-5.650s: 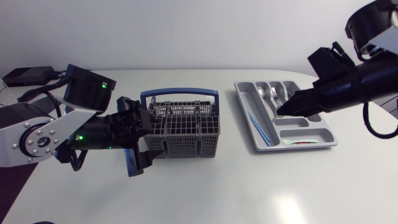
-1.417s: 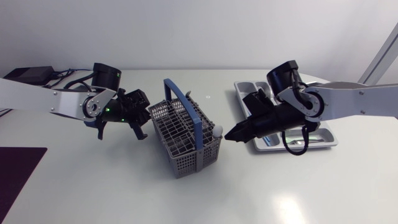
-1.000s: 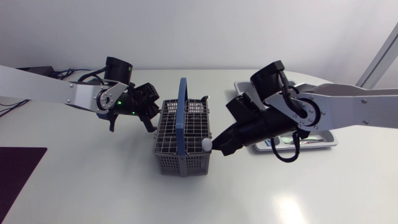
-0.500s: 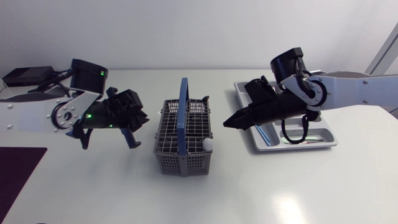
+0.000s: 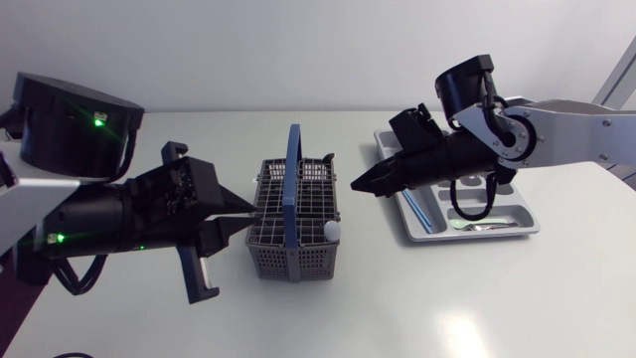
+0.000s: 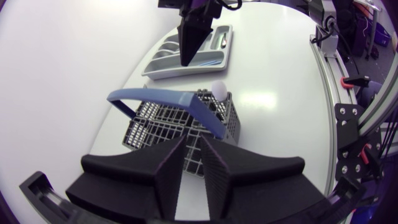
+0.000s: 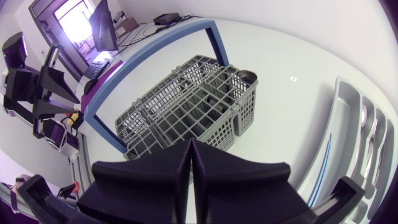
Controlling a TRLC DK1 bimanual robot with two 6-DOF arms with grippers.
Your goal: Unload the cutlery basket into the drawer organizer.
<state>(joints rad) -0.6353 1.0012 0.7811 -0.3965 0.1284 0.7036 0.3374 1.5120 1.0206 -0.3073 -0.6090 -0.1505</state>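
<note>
Grey basket (image 5: 298, 227) sits mid-table, blue handle (image 5: 293, 171) standing upright, and a white rounded tip (image 5: 331, 231) pokes out of the corner nearest the organizer (image 5: 502, 204). Left gripper (image 5: 248, 217) is just beside the basket's other side, fingers (image 6: 171, 168) parted by a narrow gap, nothing between them. Right gripper (image 5: 360, 184) hangs between basket and organizer, wedges pressed tight together, empty. The organizer lies on the right arm's side, partly behind that arm: spoons (image 7: 367, 121) in its short slots, a blue utensil (image 5: 415, 207) in the long one, another piece (image 5: 484, 227) in the cross slot
</note>
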